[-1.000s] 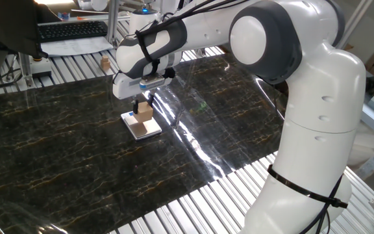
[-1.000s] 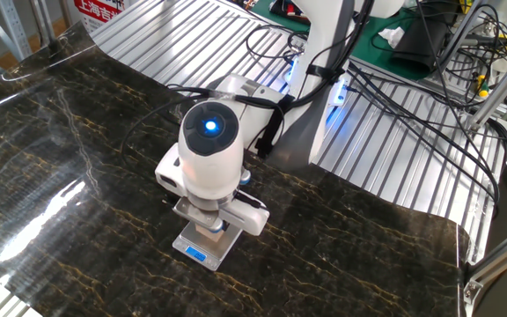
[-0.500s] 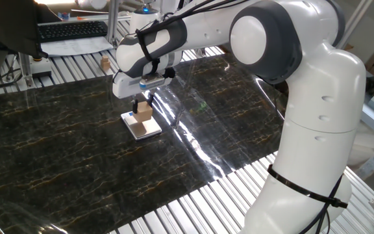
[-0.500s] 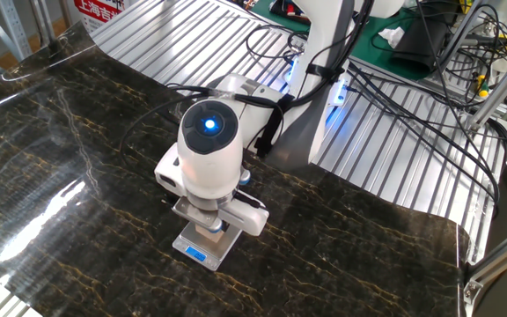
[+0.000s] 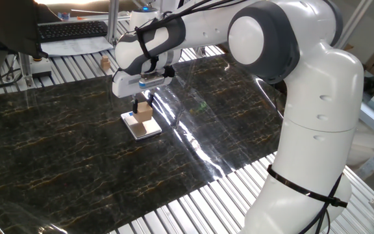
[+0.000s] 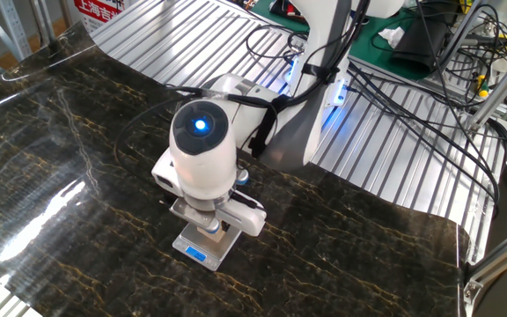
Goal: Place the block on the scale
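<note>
1. Sitting flat on the dark marbled table (image 5: 57, 156): the scale (image 5: 142, 125), blue strip toward the far-left edge in one fixed view.
2. Just above the scale: the block (image 5: 145, 112), upright, no long axis.
3. Hanging just above: the gripper (image 5: 141, 103), fingers flanking the block; grip impossible to tell.
4. Lying beyond, apart: a keyboard (image 5: 72, 29).

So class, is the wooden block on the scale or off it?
Off it. The block is above the scale, between the fingers of the gripper. Whether the gripper has let go: cannot tell.
</note>
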`<state>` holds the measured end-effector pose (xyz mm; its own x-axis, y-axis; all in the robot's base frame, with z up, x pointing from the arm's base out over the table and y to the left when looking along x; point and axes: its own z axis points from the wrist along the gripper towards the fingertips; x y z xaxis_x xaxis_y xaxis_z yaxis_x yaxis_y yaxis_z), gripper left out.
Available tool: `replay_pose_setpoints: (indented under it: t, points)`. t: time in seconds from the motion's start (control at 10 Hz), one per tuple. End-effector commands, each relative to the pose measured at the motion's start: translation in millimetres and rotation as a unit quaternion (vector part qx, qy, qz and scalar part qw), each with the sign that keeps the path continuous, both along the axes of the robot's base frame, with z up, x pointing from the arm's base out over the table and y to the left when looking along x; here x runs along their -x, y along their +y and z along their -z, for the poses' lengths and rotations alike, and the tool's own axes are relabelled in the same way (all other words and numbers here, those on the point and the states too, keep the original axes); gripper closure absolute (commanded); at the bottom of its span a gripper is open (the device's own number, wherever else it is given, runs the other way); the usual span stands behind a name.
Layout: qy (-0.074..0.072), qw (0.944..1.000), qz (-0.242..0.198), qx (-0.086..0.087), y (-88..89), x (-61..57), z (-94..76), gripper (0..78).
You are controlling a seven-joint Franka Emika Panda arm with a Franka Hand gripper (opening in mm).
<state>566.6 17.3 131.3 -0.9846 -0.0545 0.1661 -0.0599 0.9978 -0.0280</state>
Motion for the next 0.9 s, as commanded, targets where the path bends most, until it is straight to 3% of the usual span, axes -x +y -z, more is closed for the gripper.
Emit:
replay_pose_setpoints:
  t: [0.1,0.3,0.9]
  points:
    - [-0.016,0.9999,-0.004,0.002,1.3,-1.9,4.0,76.4]
    - [-0.021,0.9998,-0.006,0.001,2.9,-2.8,11.4,76.4]
    - [-0.033,0.9994,-0.012,0.007,1.8,-3.5,11.5,76.4]
